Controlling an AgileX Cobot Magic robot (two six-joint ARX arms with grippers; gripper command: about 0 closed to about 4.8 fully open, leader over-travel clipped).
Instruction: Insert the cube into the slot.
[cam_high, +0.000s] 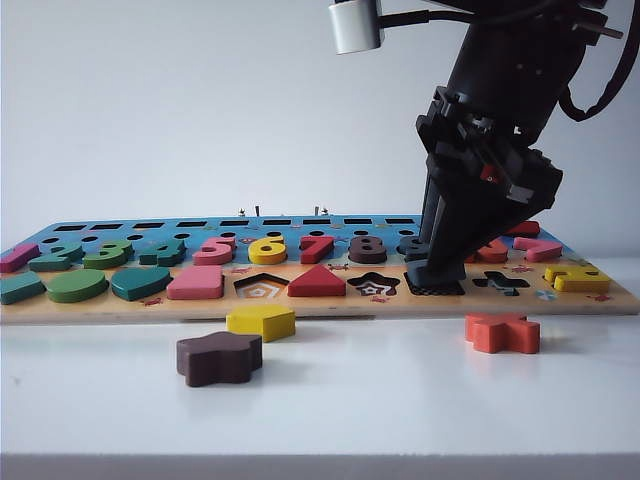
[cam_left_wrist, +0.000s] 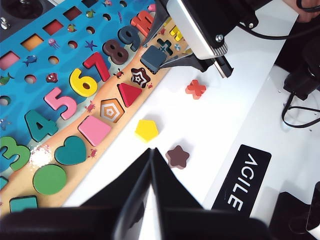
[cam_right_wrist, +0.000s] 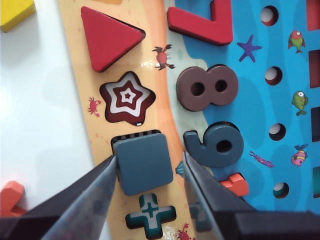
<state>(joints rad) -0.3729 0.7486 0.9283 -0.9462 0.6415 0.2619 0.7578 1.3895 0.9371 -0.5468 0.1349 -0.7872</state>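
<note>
The cube (cam_right_wrist: 145, 162) between my right claw's fingers (cam_right_wrist: 92, 200) looks like painted wood with a smooth, matt navy face. The puzzle board (cam_high: 320, 305) shows a bare wood edge and a printed, slightly glossy top. My right claw (cam_right_wrist: 150, 200) appears matt black plastic. The tabletop (cam_high: 380, 400) is smooth, glossy white, faintly mirroring the brown star block (cam_high: 219, 358).

Navy cube (cam_right_wrist: 144, 163); slot (cam_right_wrist: 131, 136) floor seemingly black-white checkered.
</note>
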